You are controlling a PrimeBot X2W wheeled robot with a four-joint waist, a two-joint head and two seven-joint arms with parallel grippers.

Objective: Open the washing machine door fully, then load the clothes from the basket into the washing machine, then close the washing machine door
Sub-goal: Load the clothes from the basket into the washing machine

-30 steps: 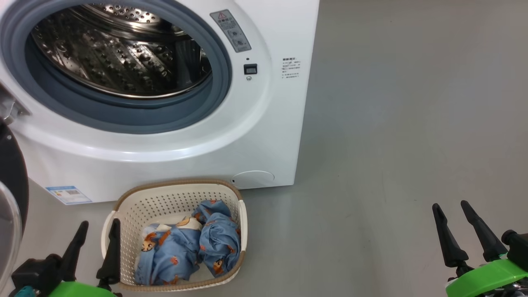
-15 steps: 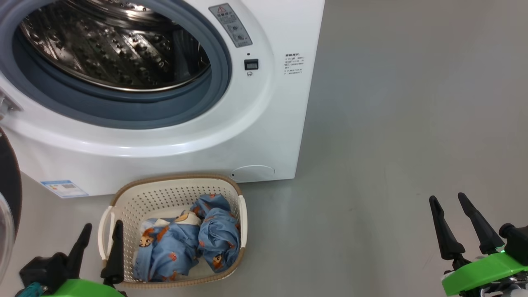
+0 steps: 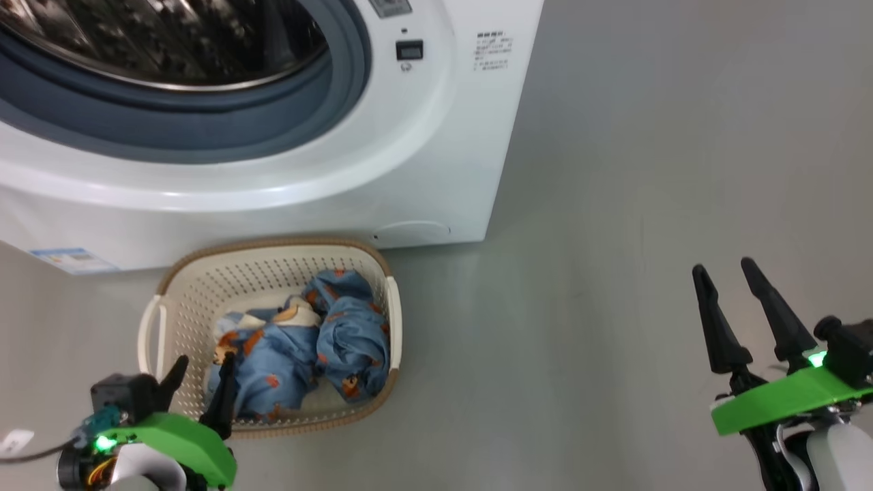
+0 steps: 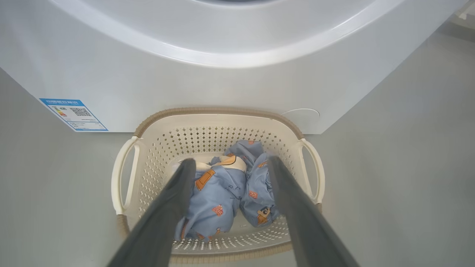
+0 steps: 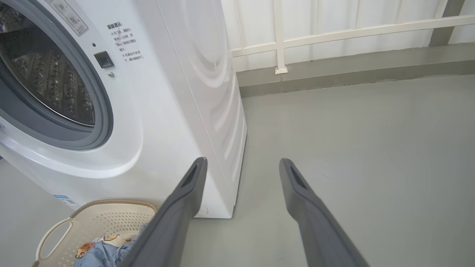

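Clothes (image 3: 300,354) lie bunched in the basket (image 3: 273,244), heaped toward its right side and the side nearer the robot, w/ a cream bit on top near the middle. The basket's far rim sits at the base of the washing machine (image 3: 423,177), below the drum mouth (image 3: 136,41); can't tell if they touch.

Step in hand, as I judge it: first grab from the basket. To do it well, drop the left tool (image 3: 204,360) straight into the basket's middle and aim at the tallest fold, so both fingers (image 4: 167,207) bite fabric, not the perforated wall or rim. Go deep enough to catch more than one layer, close fully, lift slow. The basket looks light and may ride up if a finger snags a hole.

Left tool hovers over the basket's near rim, fingers spread wide, nothing between them. In the left wrist view they frame the blue heap, tips above it, apparently not touching fabric. Right tool (image 3: 723,266) is well off to the basket's right over bare floor (image 3: 614,204), fingers apart, empty.
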